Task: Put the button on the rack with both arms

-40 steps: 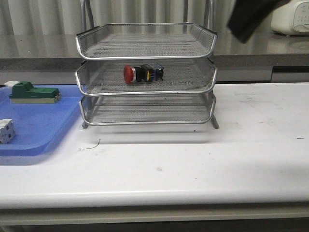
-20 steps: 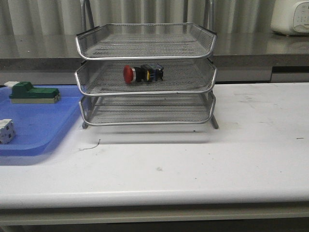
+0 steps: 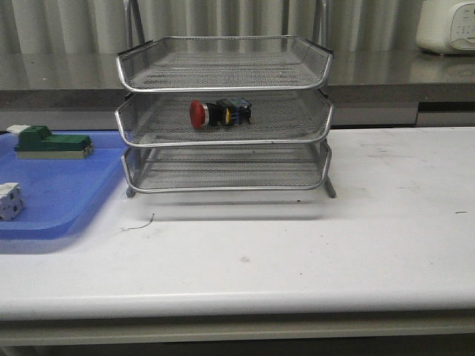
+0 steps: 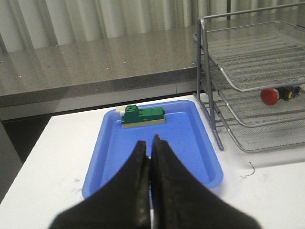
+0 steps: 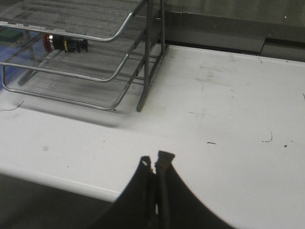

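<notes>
Button (image 3: 220, 113) lies on its side in the middle tray of the rack (image 3: 225, 111), task looks done. Left gripper (image 4: 152, 151) and right gripper (image 5: 155, 167) both clenched, empty, well apart from rack. Risk: round button rolling on mesh if the rack is bumped.

Shiny silver wire-mesh rack (image 3: 223, 111) with smooth metal rims. Glossy red plastic head on button (image 3: 219, 113). Smooth blue plastic tray (image 3: 63, 193). Matt white, scuffed worktop (image 3: 297, 252).
</notes>
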Controlling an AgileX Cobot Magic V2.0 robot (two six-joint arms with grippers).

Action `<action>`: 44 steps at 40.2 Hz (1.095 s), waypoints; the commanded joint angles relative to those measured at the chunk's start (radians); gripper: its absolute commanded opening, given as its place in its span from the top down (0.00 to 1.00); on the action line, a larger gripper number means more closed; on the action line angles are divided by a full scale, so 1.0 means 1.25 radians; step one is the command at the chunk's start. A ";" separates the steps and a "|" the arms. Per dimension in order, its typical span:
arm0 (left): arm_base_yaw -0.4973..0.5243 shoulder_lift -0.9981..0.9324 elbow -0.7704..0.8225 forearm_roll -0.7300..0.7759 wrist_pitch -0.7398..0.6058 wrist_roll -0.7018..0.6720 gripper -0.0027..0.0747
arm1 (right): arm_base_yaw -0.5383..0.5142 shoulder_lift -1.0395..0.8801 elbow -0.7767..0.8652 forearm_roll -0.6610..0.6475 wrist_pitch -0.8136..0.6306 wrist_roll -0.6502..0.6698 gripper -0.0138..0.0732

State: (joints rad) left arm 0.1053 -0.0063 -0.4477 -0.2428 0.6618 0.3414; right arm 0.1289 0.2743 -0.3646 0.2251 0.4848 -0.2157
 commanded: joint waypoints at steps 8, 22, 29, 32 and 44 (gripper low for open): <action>0.000 -0.015 -0.018 -0.016 -0.068 -0.007 0.99 | -0.004 0.004 -0.018 -0.004 -0.064 0.000 0.91; 0.000 -0.015 -0.018 -0.016 -0.068 -0.007 0.99 | -0.004 0.004 -0.018 -0.004 -0.064 0.000 0.91; 0.000 -0.015 -0.018 -0.016 -0.068 -0.007 0.99 | -0.004 0.004 -0.018 -0.004 -0.064 0.000 0.91; 0.000 -0.015 -0.018 -0.012 -0.068 -0.007 0.99 | -0.004 0.004 -0.018 -0.004 -0.064 0.000 0.91; -0.011 -0.017 0.022 0.054 -0.129 -0.150 0.99 | -0.004 0.004 -0.018 -0.004 -0.064 0.000 0.91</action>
State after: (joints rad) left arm 0.1053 -0.0063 -0.4219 -0.2158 0.6213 0.2651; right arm 0.1289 0.2720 -0.3646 0.2251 0.4848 -0.2157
